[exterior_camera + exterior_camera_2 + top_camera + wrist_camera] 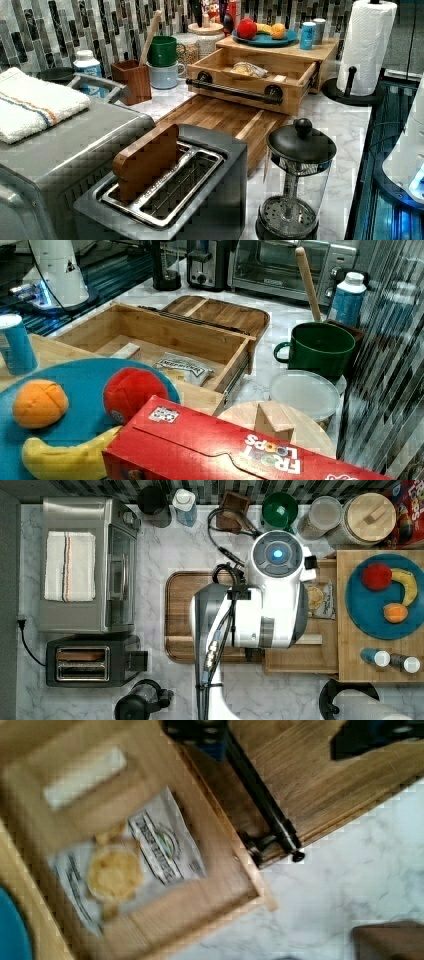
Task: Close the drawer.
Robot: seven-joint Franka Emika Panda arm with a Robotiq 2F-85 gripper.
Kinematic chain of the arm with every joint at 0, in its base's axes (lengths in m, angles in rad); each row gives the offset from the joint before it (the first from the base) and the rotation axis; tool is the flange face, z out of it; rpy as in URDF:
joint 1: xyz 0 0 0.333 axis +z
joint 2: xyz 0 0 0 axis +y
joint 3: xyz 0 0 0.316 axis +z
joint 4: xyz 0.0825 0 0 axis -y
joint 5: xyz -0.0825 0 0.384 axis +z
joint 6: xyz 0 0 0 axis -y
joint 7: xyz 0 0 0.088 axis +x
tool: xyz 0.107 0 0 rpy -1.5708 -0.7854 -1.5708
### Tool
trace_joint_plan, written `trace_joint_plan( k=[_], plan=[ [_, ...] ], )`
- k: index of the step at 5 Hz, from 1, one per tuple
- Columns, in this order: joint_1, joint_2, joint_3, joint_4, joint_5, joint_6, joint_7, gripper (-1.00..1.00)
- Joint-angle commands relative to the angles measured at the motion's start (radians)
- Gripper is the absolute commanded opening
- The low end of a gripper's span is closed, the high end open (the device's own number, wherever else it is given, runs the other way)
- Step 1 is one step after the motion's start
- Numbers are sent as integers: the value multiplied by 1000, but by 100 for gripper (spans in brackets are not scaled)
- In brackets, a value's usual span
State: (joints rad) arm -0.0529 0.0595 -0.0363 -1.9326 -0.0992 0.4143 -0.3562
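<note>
The drawer point(250, 97) is a shallow light-wood box pulled out from under the bamboo slab, with its black bar handle point(232, 91) facing the dark board. It holds a snack packet point(182, 365) and a small white block point(127, 350). In the top view the white arm point(265, 605) hangs over the drawer point(300, 660) and hides most of it. The wrist view looks down on the drawer's corner point(220, 845) and handle point(260, 800). My gripper point(282, 732) is open above the handle's end, one dark finger point(195, 730) over the bar, the other finger point(370, 735) over the board.
A dark-brown board point(180, 615) lies in front of the drawer. The bamboo slab point(350, 660) carries a blue plate point(367, 610) of fruit and two shakers. A toaster point(90, 662), toaster oven point(85, 565), French press point(295, 185), paper towel roll point(365, 45) and mugs point(315, 347) stand around.
</note>
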Motion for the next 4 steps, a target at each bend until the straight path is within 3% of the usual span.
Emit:
trace_joint_plan(
  k=[1, 2, 4],
  plan=[
    [114, -28, 123, -54, -72, -47, -263, -100],
    [117, -11, 130, -92, -107, -2, -257, -100],
    [51, 96, 148, -121, -66, 97, -324, -100]
  ],
)
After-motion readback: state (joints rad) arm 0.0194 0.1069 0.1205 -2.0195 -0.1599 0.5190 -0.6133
